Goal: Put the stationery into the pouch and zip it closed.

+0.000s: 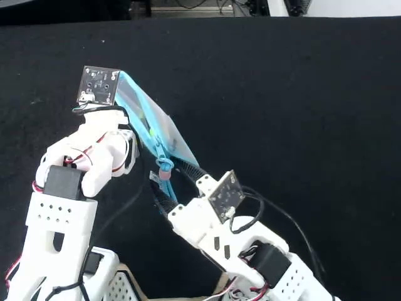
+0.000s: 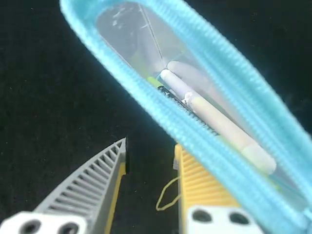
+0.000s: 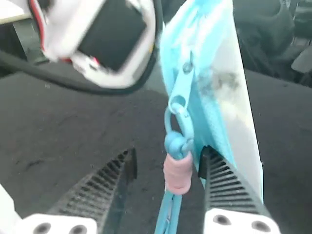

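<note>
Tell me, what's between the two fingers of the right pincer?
The zipper pull of the pouch, a blue loop with a pink end, hangs in the open gap of the right pincer. The right wrist view shows it.

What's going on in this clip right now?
The packing looks done: pens lie inside the blue pouch, whose mouth gapes open. The right gripper has its fingers open on either side of the zipper pull, not yet clamped. The left gripper sits open beside the pouch's rim.
</note>
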{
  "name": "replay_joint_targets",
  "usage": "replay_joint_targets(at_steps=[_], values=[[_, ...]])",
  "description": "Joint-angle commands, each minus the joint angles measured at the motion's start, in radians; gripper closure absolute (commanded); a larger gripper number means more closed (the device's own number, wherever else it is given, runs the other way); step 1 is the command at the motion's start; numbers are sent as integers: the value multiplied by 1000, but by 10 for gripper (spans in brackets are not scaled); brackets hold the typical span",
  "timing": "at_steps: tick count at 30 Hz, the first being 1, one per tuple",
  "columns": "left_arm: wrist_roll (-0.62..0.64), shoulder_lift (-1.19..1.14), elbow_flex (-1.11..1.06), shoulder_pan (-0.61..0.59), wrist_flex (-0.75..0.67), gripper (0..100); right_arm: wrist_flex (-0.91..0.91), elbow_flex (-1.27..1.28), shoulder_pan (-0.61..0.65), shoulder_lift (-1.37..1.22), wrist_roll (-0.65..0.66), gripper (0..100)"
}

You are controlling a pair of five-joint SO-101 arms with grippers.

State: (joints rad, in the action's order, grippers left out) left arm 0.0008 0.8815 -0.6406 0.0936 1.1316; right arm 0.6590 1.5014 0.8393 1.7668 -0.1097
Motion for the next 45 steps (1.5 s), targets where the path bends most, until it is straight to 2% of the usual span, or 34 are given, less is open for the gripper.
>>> replay_joint_targets(at_steps=[1,10,12,16,18,23,29,39,45], values=[[6,15,15,12,-20,834,-80,-30,-15,8,-12,790],[6,15,13,12,-18,834,-84,-87,-18,8,-12,792],[6,15,13,12,-18,834,-84,-84,-18,8,-11,835],[6,15,12,12,-18,834,-91,-88,-31,8,17,992],[6,15,12,12,-18,834,-91,-93,-68,8,57,977],[6,15,8,12,-18,834,-78,-156,-166,8,58,987],[6,15,5,12,-18,834,55,-294,-149,-1,68,987],[6,15,5,12,-11,834,77,-312,-153,-8,229,988],[6,15,12,13,18,834,178,-463,-155,-205,255,988]])
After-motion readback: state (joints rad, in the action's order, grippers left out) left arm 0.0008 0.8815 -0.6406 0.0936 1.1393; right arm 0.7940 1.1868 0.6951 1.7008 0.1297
